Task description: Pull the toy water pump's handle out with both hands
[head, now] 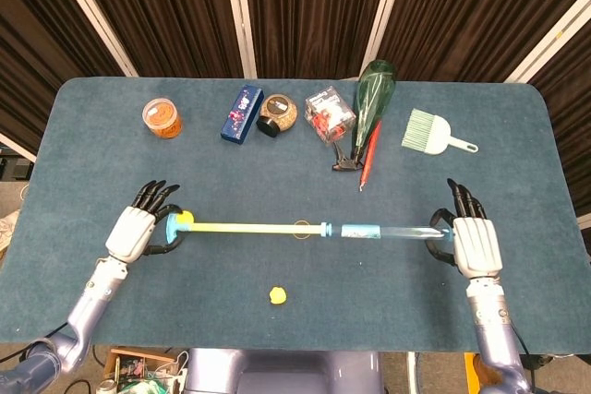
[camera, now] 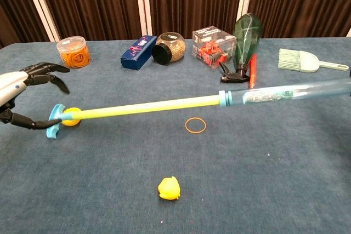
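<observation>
The toy water pump (head: 277,228) lies left to right across the table's front half. Its yellow rod (camera: 142,107) is drawn far out of the clear blue-tinted barrel (camera: 285,92). The blue handle (camera: 55,120) rests on the table against a yellow cap (camera: 69,117). My left hand (head: 132,231) sits just left of the handle with its fingers (camera: 46,69) spread and raised; only the thumb and index finger reach toward the handle. My right hand (head: 471,246) grips the barrel's far end and keeps it off the table; the chest view does not show this hand.
Along the back stand an orange jar (head: 162,117), a blue box (head: 242,114), a tipped jar (head: 278,114), a clear box (head: 330,113), a green bottle (head: 372,99), a red pen (head: 369,156) and a brush (head: 432,132). A rubber band (camera: 196,125) and a yellow piece (camera: 169,188) lie in front.
</observation>
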{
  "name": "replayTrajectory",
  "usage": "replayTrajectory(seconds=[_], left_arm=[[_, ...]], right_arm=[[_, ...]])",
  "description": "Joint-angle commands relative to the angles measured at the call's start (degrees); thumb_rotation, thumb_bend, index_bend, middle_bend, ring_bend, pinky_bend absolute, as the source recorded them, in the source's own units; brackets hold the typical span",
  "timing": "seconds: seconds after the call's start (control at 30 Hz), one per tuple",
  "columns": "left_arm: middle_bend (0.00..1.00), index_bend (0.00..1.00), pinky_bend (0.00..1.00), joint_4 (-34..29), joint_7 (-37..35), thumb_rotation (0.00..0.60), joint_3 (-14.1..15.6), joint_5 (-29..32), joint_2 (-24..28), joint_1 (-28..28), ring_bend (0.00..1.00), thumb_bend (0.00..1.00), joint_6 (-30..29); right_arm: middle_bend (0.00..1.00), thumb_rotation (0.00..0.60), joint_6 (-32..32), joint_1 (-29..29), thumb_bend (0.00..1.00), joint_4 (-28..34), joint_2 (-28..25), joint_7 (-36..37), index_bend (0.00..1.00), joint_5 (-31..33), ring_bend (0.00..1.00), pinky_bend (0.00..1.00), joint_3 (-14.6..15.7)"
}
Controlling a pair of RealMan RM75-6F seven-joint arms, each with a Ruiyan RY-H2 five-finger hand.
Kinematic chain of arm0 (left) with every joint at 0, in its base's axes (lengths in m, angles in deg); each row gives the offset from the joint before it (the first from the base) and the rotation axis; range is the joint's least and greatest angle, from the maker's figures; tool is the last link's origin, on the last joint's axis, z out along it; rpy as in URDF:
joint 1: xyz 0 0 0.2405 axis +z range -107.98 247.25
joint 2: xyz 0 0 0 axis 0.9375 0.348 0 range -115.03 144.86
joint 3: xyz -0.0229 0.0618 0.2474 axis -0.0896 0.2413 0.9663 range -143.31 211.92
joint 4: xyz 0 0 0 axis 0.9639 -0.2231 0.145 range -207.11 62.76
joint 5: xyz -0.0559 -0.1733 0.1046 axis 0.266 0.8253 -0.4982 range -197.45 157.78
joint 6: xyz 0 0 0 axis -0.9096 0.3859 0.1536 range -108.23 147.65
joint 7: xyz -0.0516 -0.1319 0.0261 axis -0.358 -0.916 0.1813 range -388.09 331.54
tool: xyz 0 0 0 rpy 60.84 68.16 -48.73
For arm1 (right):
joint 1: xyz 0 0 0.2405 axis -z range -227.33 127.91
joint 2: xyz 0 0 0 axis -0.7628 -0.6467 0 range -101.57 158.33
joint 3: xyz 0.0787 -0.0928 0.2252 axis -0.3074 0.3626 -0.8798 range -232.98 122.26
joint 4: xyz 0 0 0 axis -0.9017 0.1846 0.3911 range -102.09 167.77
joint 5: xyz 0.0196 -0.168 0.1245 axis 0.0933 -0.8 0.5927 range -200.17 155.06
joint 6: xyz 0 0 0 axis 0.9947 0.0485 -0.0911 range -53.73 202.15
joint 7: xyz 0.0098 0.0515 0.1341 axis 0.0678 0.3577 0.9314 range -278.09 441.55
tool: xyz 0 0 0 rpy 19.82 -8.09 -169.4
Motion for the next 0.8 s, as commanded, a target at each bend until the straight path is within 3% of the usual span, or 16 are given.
replayTrajectory(seconds=[0.03,0.23,0.3,0.4,0.43,0.5,0.57,0.67,0.8], left_arm=[[0.05,0.15,0.04,-0.7,-0.7,0.600,0.1,0.5,0.5,-0.4,0.00,0.08,2.2],[0.04,0.10,0.04,-2.4,-2.1,0.600,0.1,1.4,1.7,-0.5,0.00,0.07,5.1],[0.03,0.09,0.04,-2.8,-2.2,0.600,0.0,1.4,2.0,-0.6,0.00,0.06,4.9],[0.02,0.09,0.04,-3.8,-2.8,0.600,-0.1,1.3,2.7,-0.4,0.00,0.06,4.1],[0.02,0.09,0.04,-4.3,-3.0,0.600,-0.2,1.2,2.9,-0.4,0.00,0.05,3.7],[0.02,0.09,0.04,-5.3,-3.3,0.600,-0.3,1.0,3.6,-0.2,0.00,0.05,2.7],[0.01,0.09,0.04,-6.4,-3.6,0.600,-0.5,0.8,4.3,-0.1,0.00,0.05,1.7],[0.00,0.09,0.04,-8.2,-4.0,0.600,-0.8,0.9,5.4,0.0,0.00,0.04,1.1],[0.00,0.09,0.04,-11.1,-4.6,0.600,-1.0,1.3,7.5,0.2,0.00,0.04,1.4]], right_arm=[[0.02,0.600,-1.1,-0.1,0.74,-0.6,0.0,0.6,0.94,0.8,0.00,0.15,0.3],[0.01,0.600,-2.3,-0.1,0.73,-1.8,0.2,1.6,0.90,1.6,0.00,0.15,0.6],[0.00,0.600,-3.1,-0.1,0.72,-2.5,0.4,1.7,0.83,2.0,0.00,0.15,1.0],[0.00,0.600,-4.7,-0.2,0.68,-3.5,0.6,1.9,0.64,3.0,0.00,0.15,1.5],[0.00,0.600,-5.4,-0.2,0.66,-3.9,0.6,2.0,0.53,3.4,0.00,0.15,1.7],[0.00,0.600,-6.7,-0.4,0.54,-4.7,0.5,2.5,0.18,3.7,0.00,0.15,2.2],[0.00,0.600,-7.9,-0.5,0.42,-5.2,0.2,2.9,0.02,3.8,0.00,0.15,2.8],[0.00,0.590,-8.3,-0.5,0.31,-5.4,-0.6,3.5,0.00,3.0,0.00,0.15,3.2],[0.00,0.509,-6.1,0.2,0.26,-3.8,-2.2,5.5,0.00,0.2,0.00,0.15,3.5]])
